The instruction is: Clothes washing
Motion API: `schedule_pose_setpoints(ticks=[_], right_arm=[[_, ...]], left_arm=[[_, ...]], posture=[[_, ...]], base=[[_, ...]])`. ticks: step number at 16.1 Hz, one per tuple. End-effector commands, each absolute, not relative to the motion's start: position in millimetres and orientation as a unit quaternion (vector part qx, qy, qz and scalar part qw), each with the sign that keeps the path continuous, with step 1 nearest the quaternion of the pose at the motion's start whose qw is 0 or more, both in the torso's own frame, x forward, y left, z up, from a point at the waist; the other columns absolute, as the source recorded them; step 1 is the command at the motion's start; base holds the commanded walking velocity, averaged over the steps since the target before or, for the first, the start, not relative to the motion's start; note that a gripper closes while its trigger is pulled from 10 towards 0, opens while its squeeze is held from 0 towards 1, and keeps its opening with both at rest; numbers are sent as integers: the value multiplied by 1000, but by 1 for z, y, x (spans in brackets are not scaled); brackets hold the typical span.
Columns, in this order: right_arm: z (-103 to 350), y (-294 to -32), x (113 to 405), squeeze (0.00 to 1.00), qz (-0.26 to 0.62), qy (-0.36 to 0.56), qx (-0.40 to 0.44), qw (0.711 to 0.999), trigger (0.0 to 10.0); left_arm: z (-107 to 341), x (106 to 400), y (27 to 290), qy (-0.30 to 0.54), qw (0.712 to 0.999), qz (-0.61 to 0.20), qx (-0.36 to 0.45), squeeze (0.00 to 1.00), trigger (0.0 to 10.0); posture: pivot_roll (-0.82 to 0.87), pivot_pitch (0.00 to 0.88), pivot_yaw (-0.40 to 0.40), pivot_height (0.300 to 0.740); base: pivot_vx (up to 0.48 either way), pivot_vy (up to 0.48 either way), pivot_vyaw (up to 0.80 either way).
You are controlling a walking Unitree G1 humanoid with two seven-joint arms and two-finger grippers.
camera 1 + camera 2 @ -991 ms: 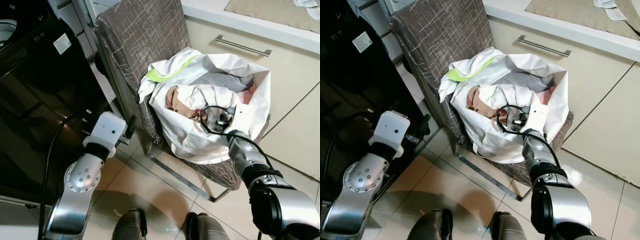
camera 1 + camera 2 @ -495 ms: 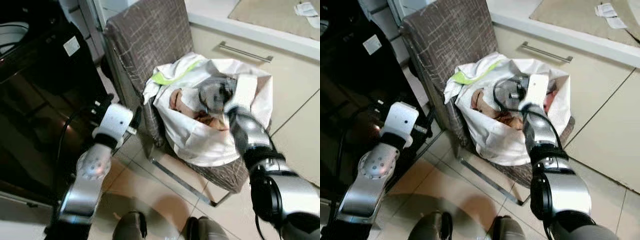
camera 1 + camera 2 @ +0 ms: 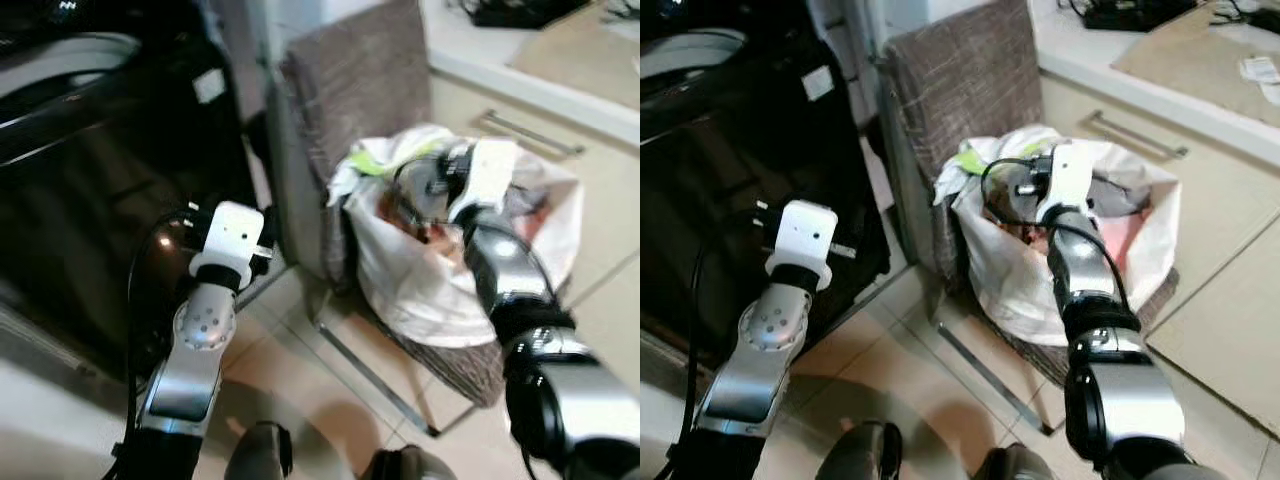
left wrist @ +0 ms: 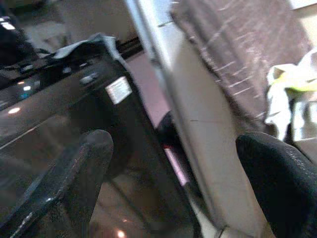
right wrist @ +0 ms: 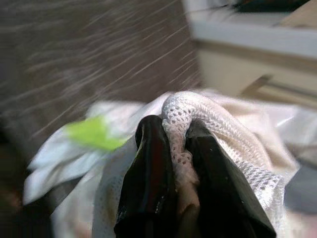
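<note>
A white mesh cloth [image 5: 198,129] sits pinched between the two black fingers of the right tool [image 5: 171,173], bunched up just above the white bag [image 3: 1020,280] of laundry on the chair [image 3: 960,100], which I'd guess is the first piece being drawn out for the wash. The bag rests on the seat so its mouth gapes upward within reach. The left tool [image 4: 173,163] hangs with fingers spread and empty beside the black washer [image 3: 90,200], probably waiting near the door.

Soft indoor light, all 4 views motion-blurred, glare on black panel [image 3: 90,200].
</note>
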State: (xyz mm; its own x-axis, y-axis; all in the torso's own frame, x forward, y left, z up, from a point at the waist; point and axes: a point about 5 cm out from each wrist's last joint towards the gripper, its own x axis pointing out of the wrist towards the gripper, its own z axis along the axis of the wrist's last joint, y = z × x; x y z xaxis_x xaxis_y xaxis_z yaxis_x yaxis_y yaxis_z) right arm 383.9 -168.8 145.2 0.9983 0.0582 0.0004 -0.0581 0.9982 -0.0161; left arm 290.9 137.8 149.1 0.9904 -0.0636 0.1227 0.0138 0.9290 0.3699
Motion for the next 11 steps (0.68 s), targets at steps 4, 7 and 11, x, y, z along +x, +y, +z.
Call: schedule_pose_setpoints(ticks=[4, 7, 11], right_arm=[[148, -162, 383, 0, 50, -15, -28, 998, 0], [142, -162, 381, 0, 46, -9, -31, 998, 0], [143, -161, 383, 0, 49, -6, -39, 998, 0]], left_arm=[[150, 292, 135, -71, 974, -25, 214, 0, 10000], [150, 288, 124, -84, 965, -65, 241, 0, 10000], [153, 289, 127, -90, 972, -50, 212, 0, 10000]], posture=[[11, 50, 18, 722], [16, 46, 21, 722], [31, 28, 14, 739]], base=[[0, 0, 534], [0, -465, 506], [94, -414, 464]])
